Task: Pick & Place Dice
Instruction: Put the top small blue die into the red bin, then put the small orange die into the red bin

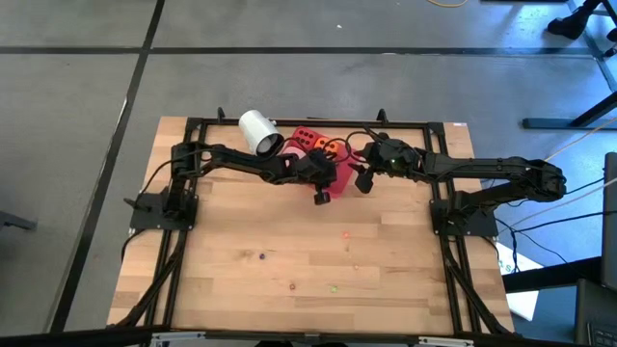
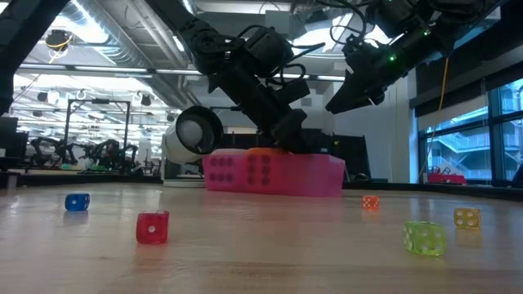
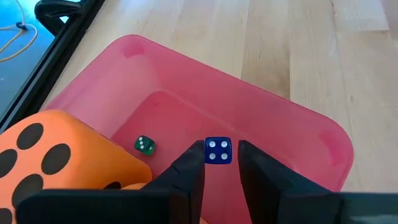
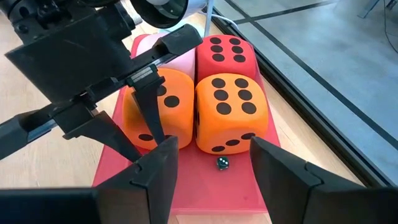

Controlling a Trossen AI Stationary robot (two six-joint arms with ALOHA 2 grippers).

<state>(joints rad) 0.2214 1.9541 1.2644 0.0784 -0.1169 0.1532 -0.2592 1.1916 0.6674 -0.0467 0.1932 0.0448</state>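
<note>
Wood tabletop [image 1: 289,260] w/ small dice, glass-walled room behind — left fingers [image 3: 186,174] apart, right fingers [image 4: 161,168] apart.

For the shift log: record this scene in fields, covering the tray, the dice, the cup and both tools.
tray: pink tray, on the table's far side
large dice: orange die, second orange die, red die, pink die, all in the tray
small die in tray: small green die
left tool: over the tray, fingers slightly apart, small blue die between the tips
right tool: open, empty, above the tray
cup: white cup, on its side beside the tray
</note>
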